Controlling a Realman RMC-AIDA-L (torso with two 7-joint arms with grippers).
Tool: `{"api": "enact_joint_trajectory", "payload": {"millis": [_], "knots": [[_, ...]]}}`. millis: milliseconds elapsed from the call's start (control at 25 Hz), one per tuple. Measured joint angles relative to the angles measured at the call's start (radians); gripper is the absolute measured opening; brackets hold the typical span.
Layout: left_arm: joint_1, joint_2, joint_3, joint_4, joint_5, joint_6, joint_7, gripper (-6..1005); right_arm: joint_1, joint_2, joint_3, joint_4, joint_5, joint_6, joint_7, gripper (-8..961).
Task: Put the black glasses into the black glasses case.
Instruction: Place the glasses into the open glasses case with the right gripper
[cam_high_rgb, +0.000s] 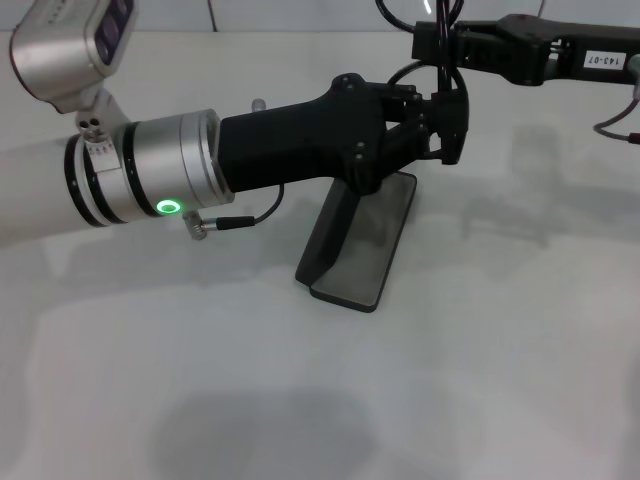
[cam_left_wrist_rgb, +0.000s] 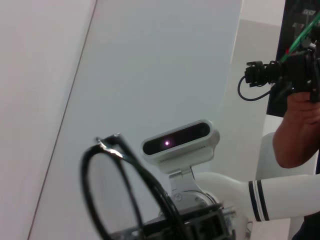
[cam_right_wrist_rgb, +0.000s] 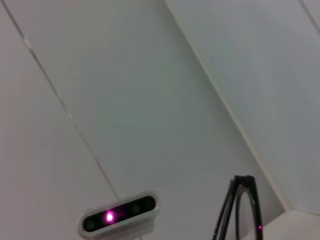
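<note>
In the head view the left gripper (cam_high_rgb: 440, 125) reaches across the middle of the white table (cam_high_rgb: 480, 380), its black body lying over the black glasses case (cam_high_rgb: 362, 240), which stands open on the tabletop with its lid raised and its grey lining showing; the arm hides the case's far end. The right gripper (cam_high_rgb: 440, 45) comes in from the far right, just above the left one. Between the two, only thin dark strands of the black glasses (cam_high_rgb: 441, 30) show here, hard to separate from the cables around them. The left wrist view gives far more: one rounded lens rim and a temple arm of the glasses rise close to the camera, in front of the right arm's wrist camera (cam_left_wrist_rgb: 180, 141), with a person's hand (cam_left_wrist_rgb: 300, 127) at the far edge. The right wrist view shows the frame edge-on. The left gripper's jaws are closed on the glasses; whether the right gripper's are spread or closed on them cannot be told.
</note>
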Motion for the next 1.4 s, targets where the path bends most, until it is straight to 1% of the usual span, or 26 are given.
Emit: {"api": "enact_joint_trajectory", "payload": {"millis": [200,360,480,600,720,800,880,920,960,1000,1040,1120,1160,1200,1240,1280,1320,1400], "knots": [[-0.002,0.0,0.0,0.0,0.0,0.0,0.0,125,0.002,0.0,0.001,-0.001,0.0,-0.006,-0.005,102],[0.006,0.0,-0.001,0.005,-0.014,0.01,0.004,127,-0.003,-0.006,0.011,-0.001,0.001,0.002,-0.012,102],[0.022,0.003,-0.005,0.009,-0.05,0.044,0.006,129,-0.01,-0.014,0.013,-0.001,0.006,0.015,-0.018,102],[0.041,0.007,-0.008,0.017,-0.084,0.092,0.005,132,-0.021,-0.017,0.012,-0.001,0.013,0.035,-0.041,102],[0.072,0.01,-0.009,0.057,-0.098,0.111,-0.017,134,-0.04,-0.022,0.012,-0.001,0.03,0.044,-0.094,102],[0.094,0.021,-0.007,0.095,-0.082,0.111,-0.052,135,-0.051,-0.029,0.012,-0.007,0.034,0.044,-0.145,102],[0.114,0.035,-0.007,0.117,-0.059,0.11,-0.089,136,-0.068,-0.041,0.011,-0.023,0.031,0.042,-0.214,102],[0.128,0.046,-0.008,0.122,-0.051,0.107,-0.107,137,-0.076,-0.045,0.009,-0.033,0.029,0.04,-0.249,102],[0.144,0.059,-0.01,0.124,-0.047,0.103,-0.12,182,-0.084,-0.05,0.007,-0.041,0.027,0.04,-0.28,102],[0.164,0.076,-0.01,0.124,-0.043,0.093,-0.136,228,-0.099,-0.058,0.001,-0.058,0.021,0.036,-0.341,102],[0.175,0.087,-0.011,0.124,-0.04,0.088,-0.145,273,-0.107,-0.061,-0.002,-0.069,0.016,0.034,-0.379,102],[0.205,0.122,-0.011,0.124,-0.009,0.061,-0.196,364,-0.134,-0.064,-0.014,-0.113,-0.003,0.029,-0.486,102],[0.213,0.129,-0.011,0.124,0.0,0.054,-0.212,386,-0.134,-0.064,-0.014,-0.113,-0.003,0.029,-0.486,102],[0.23,0.138,-0.017,0.124,0.007,0.044,-0.234,408,-0.159,-0.06,-0.036,-0.16,-0.015,0.027,-0.561,102],[0.245,0.14,-0.029,0.125,0.009,0.035,-0.248,431,-0.166,-0.056,-0.048,-0.179,-0.02,0.03,-0.585,102],[0.259,0.14,-0.041,0.125,0.01,0.029,-0.255,453,-0.184,-0.042,-0.088,-0.239,-0.036,0.043,-0.637,103],[0.27,0.139,-0.056,0.125,0.011,0.024,-0.257,475,-0.185,-0.039,-0.097,-0.252,-0.041,0.047,-0.645,103],[0.291,0.137,-0.074,0.125,0.015,0.011,-0.263,519,-0.191,-0.022,-0.134,-0.311,-0.072,0.068,-0.678,103]]}}
